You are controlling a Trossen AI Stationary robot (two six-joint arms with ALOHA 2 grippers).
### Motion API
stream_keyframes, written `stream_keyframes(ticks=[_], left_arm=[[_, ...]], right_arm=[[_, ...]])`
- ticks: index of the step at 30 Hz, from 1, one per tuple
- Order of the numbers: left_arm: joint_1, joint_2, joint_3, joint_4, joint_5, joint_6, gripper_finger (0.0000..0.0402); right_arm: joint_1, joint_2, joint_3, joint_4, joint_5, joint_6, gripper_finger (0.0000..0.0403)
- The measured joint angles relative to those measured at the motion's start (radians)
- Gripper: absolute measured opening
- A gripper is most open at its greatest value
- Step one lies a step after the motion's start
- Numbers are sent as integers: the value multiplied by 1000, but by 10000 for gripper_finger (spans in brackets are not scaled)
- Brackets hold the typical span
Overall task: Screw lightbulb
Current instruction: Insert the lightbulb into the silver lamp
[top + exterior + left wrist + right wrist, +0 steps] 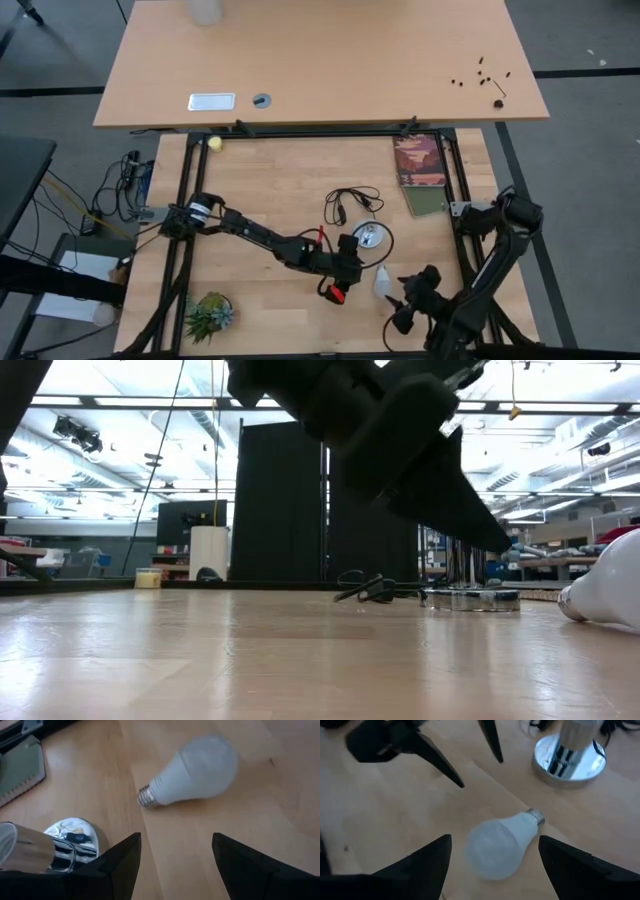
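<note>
The white lightbulb lies on its side on the wooden table, its silvery screw base pointing toward the round silvery socket, which stands a little beyond it with a black cord. My left gripper hovers open just left of the bulb; in its wrist view the bulb lies ahead of the fingers. My right gripper is open near the table's front edge, right of the bulb; its wrist view shows the bulb past the spread fingers, untouched.
A small green plant stands at the front left. A booklet and a green pad lie at the far right, and a small yellow tub at the far left. A larger desk stands beyond the far edge.
</note>
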Motion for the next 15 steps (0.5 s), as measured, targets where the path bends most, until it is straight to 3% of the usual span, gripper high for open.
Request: stream_keyframes(ticks=[7, 15], left_arm=[[1, 3, 0, 5, -16, 1, 248], [1, 3, 0, 9, -20, -15, 248]], right_arm=[[-45, 105, 2, 99, 21, 15, 308], [-106, 256, 114, 9, 30, 15, 308]])
